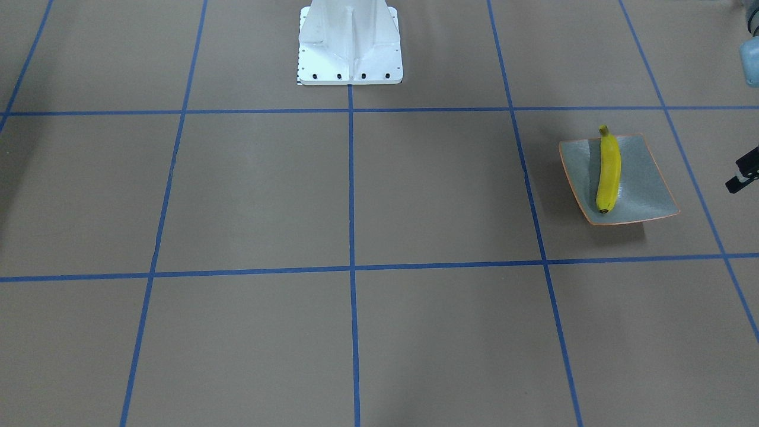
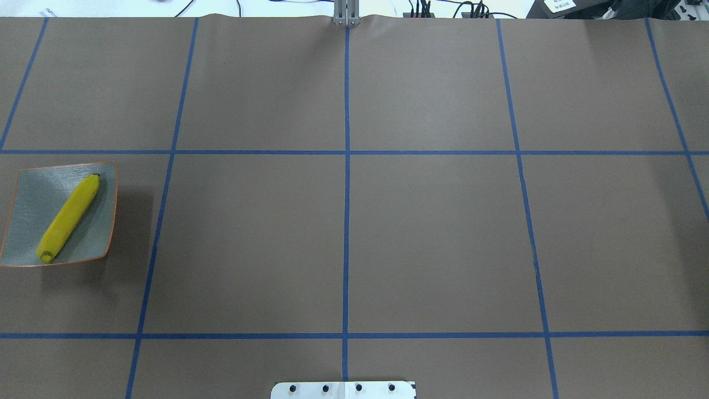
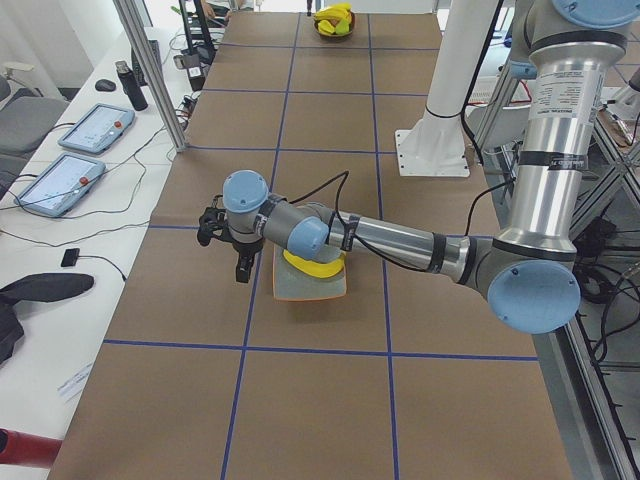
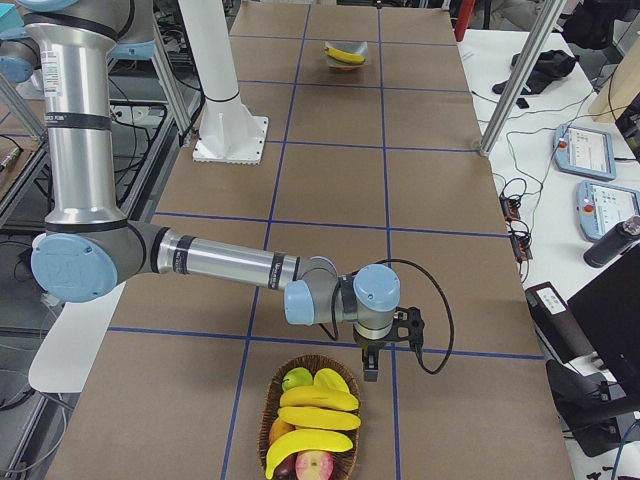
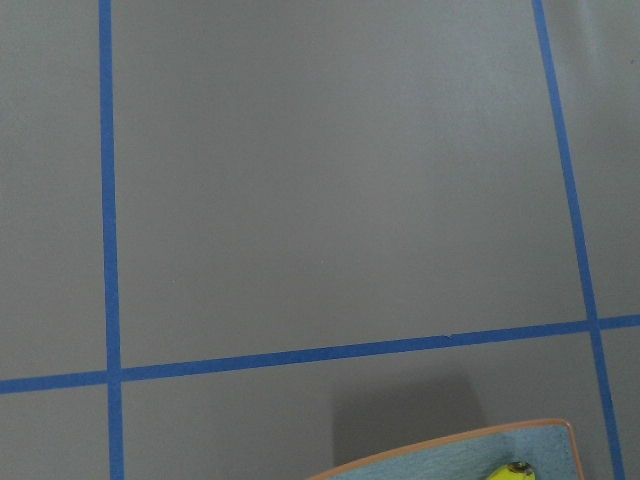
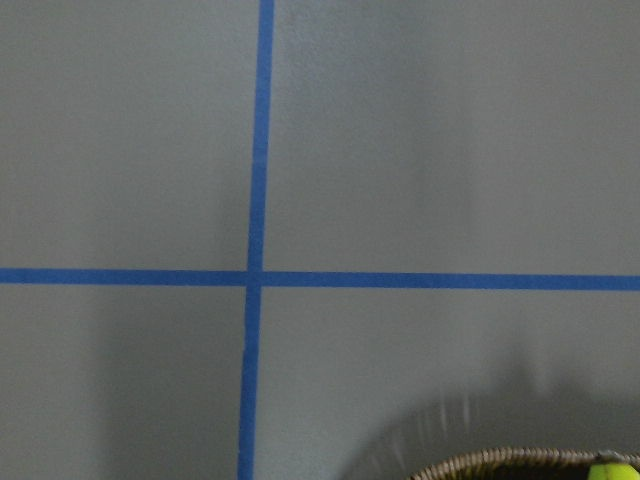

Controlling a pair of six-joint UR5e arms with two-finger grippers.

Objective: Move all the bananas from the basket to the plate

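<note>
No legible text, brand or number in any view. White label card (image 2: 559, 4) beyond the table's far edge, overhead view: dark print, too small to read (same for the white paper slip (image 2: 50, 12) at the far left corner). Grey tablet-like control pendants (image 3: 95, 127), left side view: screens unreadable.

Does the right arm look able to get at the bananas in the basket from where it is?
Probably yes: the right arm ends just beside the basket, and the bananas lie uncovered on top of the other fruit.
</note>
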